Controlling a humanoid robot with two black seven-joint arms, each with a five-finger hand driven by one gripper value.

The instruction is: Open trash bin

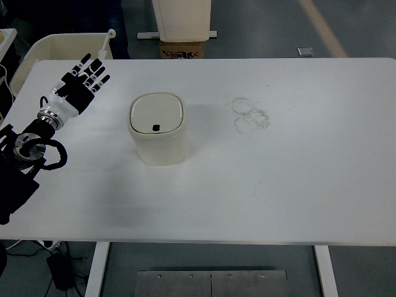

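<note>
1. Standing upright on the white table [297, 185], the trash bin [158, 129] is seen left of the table's middle, its lid [156, 114] closed flat, with a small dark button [156, 128] at the lid's near edge.
2. The left hand [83, 83] is held to the bin's left and slightly farther back, apart from it, fingers stretched out straight and holding nothing.
3. The right hand is not seen, so the left is judged the nearer.
4. A reach rightward toward the lid's button is judged to be needed.
</note>
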